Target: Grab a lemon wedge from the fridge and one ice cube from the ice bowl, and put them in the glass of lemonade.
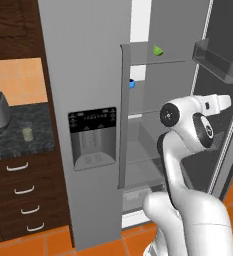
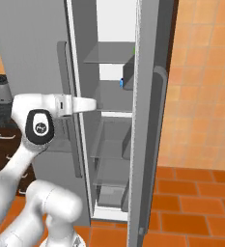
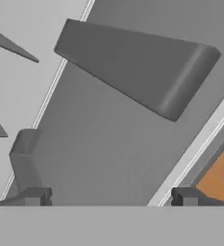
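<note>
With its right door open, one fridge (image 1: 88, 75), one glass of lemonade (image 1: 27, 132).

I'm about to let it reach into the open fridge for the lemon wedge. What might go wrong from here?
1. The lemon wedge sits high on an upper shelf, well above the arm; a steep reach may be awkward.
2. The open gripper faces the inside of the open door, whose bin juts out close ahead; swinging toward the shelves could clip it.
3. A small blue item lies one shelf below and might get knocked.
</note>
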